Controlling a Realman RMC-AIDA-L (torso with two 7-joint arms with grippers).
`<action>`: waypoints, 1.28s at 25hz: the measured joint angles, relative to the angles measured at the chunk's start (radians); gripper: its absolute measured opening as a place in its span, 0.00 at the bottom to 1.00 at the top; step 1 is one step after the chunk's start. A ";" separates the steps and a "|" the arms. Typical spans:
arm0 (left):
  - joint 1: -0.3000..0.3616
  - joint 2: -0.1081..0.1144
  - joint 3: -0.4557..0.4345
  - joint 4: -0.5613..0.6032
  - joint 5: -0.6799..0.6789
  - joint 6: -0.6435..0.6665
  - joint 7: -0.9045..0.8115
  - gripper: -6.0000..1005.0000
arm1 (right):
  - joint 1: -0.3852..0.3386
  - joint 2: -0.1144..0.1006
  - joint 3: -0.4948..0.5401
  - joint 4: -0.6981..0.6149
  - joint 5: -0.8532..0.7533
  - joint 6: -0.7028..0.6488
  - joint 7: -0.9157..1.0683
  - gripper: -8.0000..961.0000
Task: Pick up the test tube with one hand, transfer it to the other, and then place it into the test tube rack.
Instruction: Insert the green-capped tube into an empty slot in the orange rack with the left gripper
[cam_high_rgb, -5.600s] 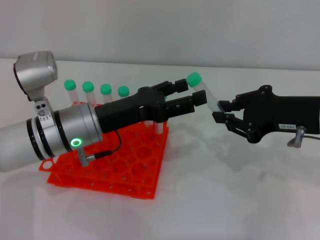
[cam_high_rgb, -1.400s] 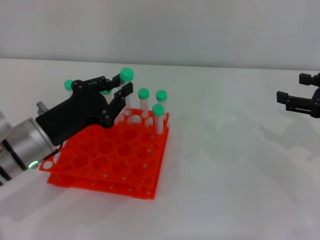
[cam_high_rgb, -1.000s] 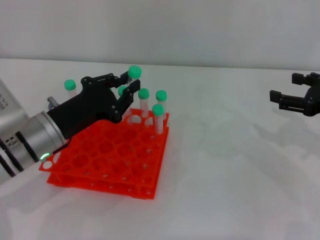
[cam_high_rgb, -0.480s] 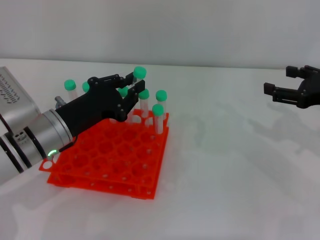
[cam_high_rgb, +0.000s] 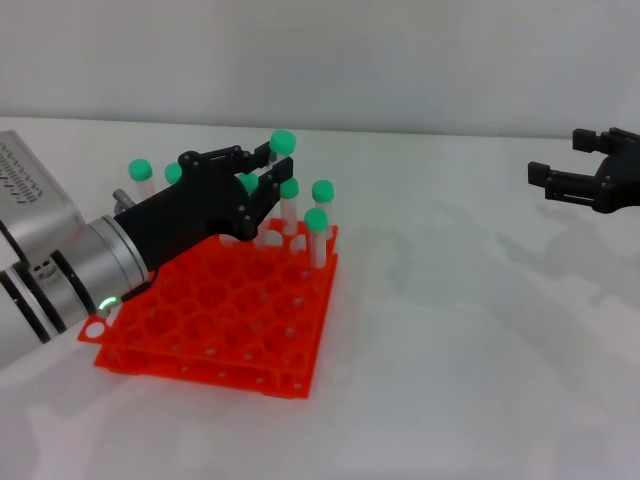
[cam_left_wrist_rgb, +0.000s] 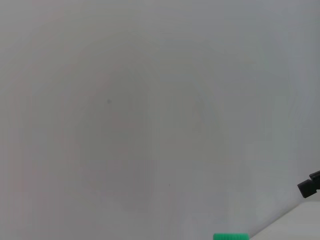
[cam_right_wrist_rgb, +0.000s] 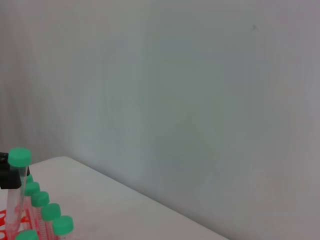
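1. The left tool (cam_high_rgb: 268, 165) grips the test tube (cam_high_rgb: 281, 146) just below its green cap – above the orange rack's (cam_high_rgb: 225, 315) far edge.
2. The right tool (cam_high_rgb: 580, 170) hovers at 3 o'clock, fingers spread, holding nothing.
3. The rack sits on the white desk (cam_high_rgb: 450, 350).

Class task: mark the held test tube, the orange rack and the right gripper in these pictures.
test tube (cam_high_rgb: 283, 142), head view, on its green cap.
test tube rack (cam_high_rgb: 215, 310), head view, on its top grid.
right gripper (cam_high_rgb: 572, 167), head view, between its fingertips.
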 joint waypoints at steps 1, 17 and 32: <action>0.000 0.000 0.001 0.000 0.000 0.000 0.000 0.22 | 0.000 0.000 0.000 0.000 0.000 0.000 0.000 0.86; -0.031 -0.002 0.004 -0.047 0.009 0.015 0.011 0.22 | 0.000 0.000 -0.001 0.004 0.000 0.000 -0.001 0.86; -0.039 -0.001 0.019 -0.050 0.013 0.026 0.012 0.22 | 0.009 0.001 -0.003 0.017 0.000 -0.002 0.001 0.86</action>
